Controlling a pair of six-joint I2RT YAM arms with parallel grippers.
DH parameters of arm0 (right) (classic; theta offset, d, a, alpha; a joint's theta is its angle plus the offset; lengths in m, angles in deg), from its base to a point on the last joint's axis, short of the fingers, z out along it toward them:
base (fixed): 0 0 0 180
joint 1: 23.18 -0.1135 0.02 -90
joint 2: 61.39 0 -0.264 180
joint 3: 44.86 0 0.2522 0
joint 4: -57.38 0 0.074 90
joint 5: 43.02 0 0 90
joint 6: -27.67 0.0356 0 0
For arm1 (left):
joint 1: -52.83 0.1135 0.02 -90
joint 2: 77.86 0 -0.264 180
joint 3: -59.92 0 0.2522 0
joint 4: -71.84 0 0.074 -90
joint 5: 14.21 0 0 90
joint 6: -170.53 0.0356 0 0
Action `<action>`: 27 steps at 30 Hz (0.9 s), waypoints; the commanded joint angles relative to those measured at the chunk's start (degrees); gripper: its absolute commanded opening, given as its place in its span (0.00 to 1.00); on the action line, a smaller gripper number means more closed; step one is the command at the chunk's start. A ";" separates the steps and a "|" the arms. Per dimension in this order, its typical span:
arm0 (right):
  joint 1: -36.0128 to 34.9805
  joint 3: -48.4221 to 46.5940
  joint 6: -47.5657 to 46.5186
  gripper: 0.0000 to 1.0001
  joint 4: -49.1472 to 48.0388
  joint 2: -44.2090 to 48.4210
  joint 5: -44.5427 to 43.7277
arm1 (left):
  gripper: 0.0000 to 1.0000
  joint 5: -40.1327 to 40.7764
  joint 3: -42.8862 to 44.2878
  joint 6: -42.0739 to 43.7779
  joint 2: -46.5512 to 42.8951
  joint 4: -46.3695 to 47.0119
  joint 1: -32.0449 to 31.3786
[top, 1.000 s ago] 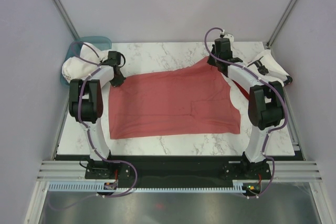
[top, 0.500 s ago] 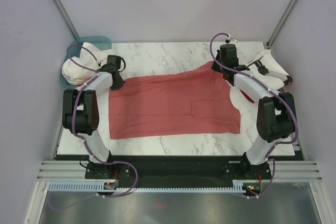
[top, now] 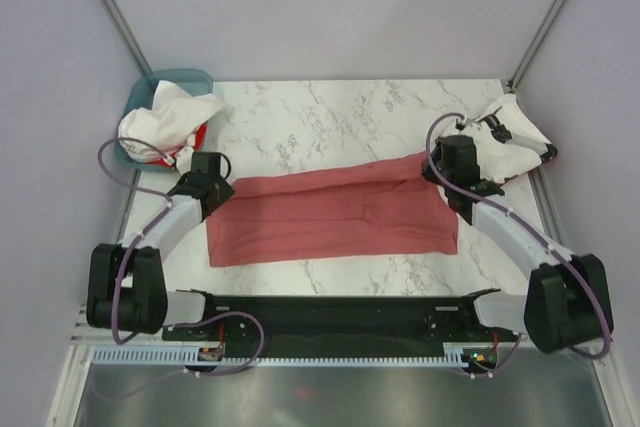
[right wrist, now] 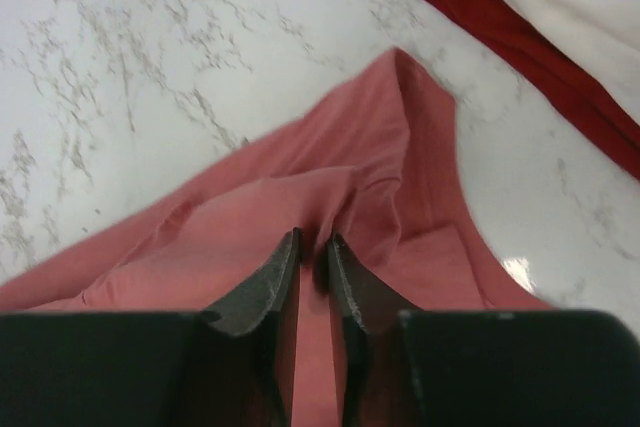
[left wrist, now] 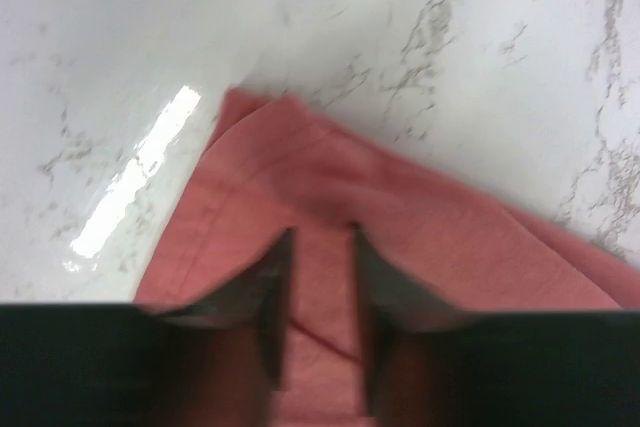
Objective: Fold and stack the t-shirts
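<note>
A dusty salmon-red cotton t-shirt (top: 330, 222) lies as a wide band on the white marble-patterned surface (top: 320, 117), towards its near edge. The left end effector (left wrist: 320, 237) rests at the shirt's far left corner, fingers parted, flat cloth showing between them. The right end effector (right wrist: 313, 242) sits at the far right corner. A ridge of fabric runs into its narrow gap, but whether it pinches cannot be told. Crumpled white and dark red t-shirts (top: 505, 142) lie at the right edge.
</note>
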 commanded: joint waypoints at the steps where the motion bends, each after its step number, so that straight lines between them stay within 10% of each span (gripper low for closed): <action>1: 0.18 8.08 4.62 0.27 -2.67 9.98 -2.86 | 0.63 2.31 -7.03 -6.04 -7.46 4.51 -0.19; 3: 0.09 15.56 5.25 0.50 -6.18 18.41 -3.57 | 0.79 1.96 -11.16 -8.24 -12.98 4.86 -0.28; 10: 0.18 27.36 4.73 0.69 -12.69 32.77 -3.05 | 0.85 -3.40 -16.28 -6.32 -20.40 9.25 -0.28; 27: -13.69 -3.83 -0.63 0.64 -8.04 -14.33 1.44 | 0.80 -4.99 -4.95 -4.90 -1.68 11.56 -0.28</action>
